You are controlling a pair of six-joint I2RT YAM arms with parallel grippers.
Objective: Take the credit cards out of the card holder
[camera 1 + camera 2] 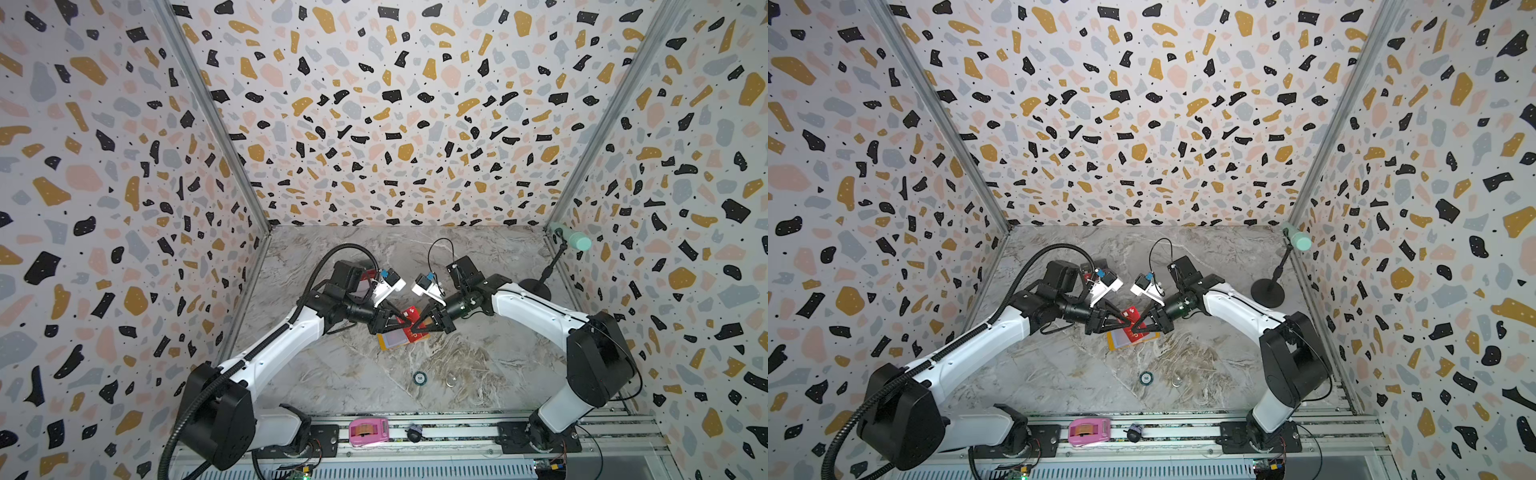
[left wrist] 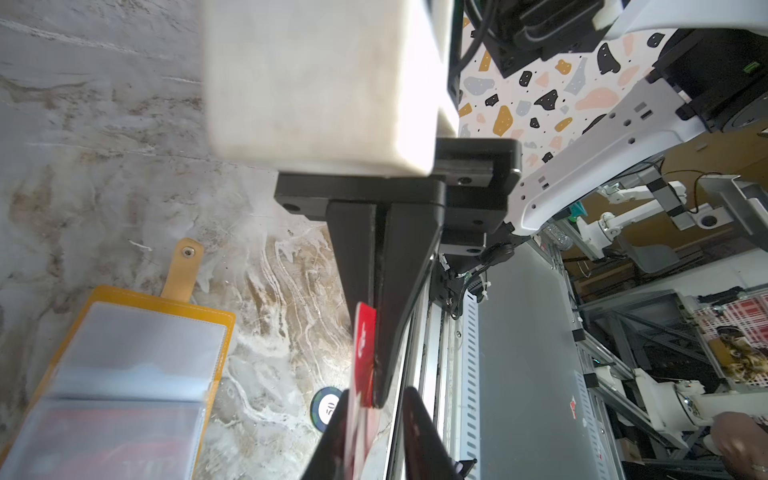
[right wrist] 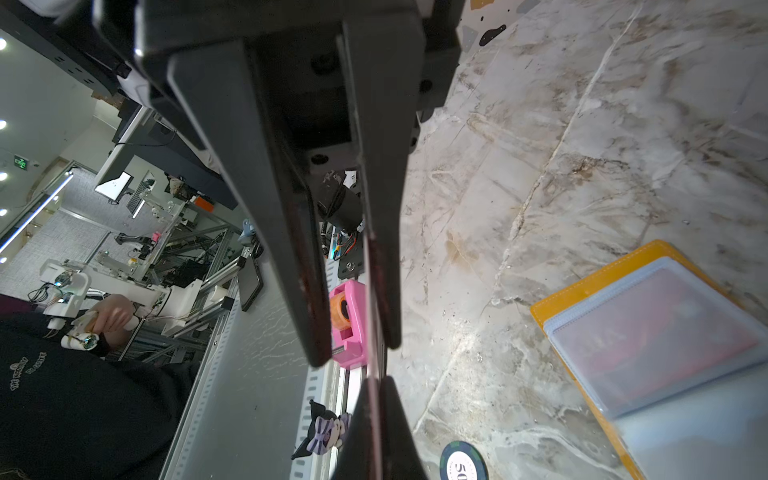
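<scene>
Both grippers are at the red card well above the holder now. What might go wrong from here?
1. The right gripper pinches the red card and the left gripper is closing on it; moving apart before one lets go could bend it or flick it loose.
2. The card hangs well above the open card holder, so a slip could drop it back onto it.

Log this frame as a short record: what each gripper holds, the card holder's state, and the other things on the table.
left gripper: fingers closing on one end of the red card
right gripper: fingers closed on the same card's other end
red card: out of the holder, held well above it by the right gripper
card holder: open flat on the table, snap tab out, something red in a clear sleeve
other items: poker chip on the table; pink tape dispenser on the front rail
</scene>
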